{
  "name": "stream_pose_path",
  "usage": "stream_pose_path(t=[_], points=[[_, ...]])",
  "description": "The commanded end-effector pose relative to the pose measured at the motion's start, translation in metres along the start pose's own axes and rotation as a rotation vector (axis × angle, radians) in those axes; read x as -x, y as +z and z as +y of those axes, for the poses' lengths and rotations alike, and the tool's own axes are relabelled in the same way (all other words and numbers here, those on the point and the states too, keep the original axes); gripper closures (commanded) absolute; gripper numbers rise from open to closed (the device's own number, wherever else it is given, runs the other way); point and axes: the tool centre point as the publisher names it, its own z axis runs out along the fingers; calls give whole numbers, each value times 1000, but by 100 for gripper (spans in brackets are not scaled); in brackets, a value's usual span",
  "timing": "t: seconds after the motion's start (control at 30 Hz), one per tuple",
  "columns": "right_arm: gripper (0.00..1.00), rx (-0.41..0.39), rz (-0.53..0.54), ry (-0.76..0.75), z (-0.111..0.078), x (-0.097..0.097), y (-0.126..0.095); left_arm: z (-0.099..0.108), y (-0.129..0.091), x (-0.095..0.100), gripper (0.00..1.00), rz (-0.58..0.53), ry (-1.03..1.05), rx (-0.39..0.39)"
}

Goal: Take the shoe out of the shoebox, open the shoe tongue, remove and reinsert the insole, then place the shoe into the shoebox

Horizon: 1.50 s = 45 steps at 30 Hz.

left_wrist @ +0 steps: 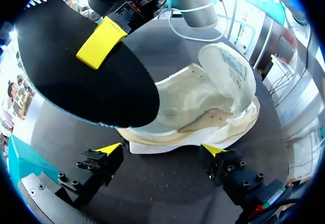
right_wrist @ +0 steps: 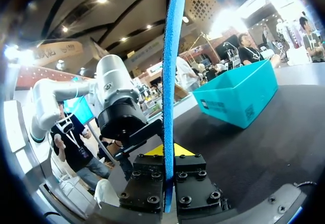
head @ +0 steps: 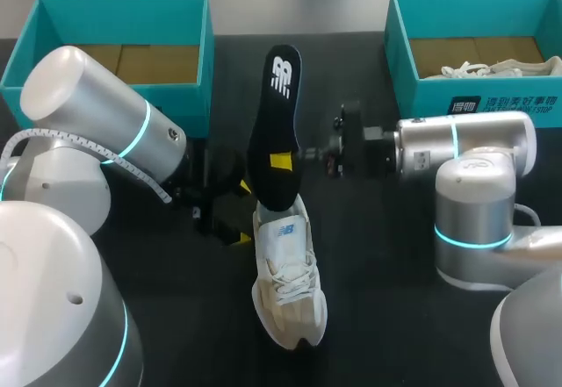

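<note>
My right gripper (right_wrist: 168, 150) pinches the black insole (head: 274, 124) upright, lower end at the sneaker (head: 288, 277) mouth, mid-table (head: 386, 299). My left gripper (left_wrist: 161, 150) gapes wide beside it. Likely mid-reinsertion, so next I must slide the insole in flat.

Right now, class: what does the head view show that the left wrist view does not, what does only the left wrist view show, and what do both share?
Only the head view: the shoe's laces from above, and a second shoe lying in the right shoebox. Only the left wrist view: the inside of the shoe with its tongue pulled open, and the left gripper with its fingers open, just short of the shoe. Both: the black insole held over the shoe by the right gripper.
</note>
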Motion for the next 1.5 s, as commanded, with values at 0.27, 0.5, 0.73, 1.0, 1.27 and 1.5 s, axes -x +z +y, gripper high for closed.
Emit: stream_pose_path(t=[0.27,0.5,0.73,1.0,1.27,1.5], points=[[100,-12,-75,10,-3,-11,11,-1,1,0,0,-1,0,5],[100,13,-65,8,-13,-7,10,-1,1,0,0,-1,0,5],[100,44,-43,-2,-18,0,3,-1,1,0,0,-1,0,5],[100,18,-43,7,-24,2,-1,-1,1,0,0,-1,0,5],[100,6,-22,32,-32,4,-1,-1,1,0,0,-1,0,5],[100,8,-17,46,-41,5,-1,-1,1,0,0,-1,0,5]])
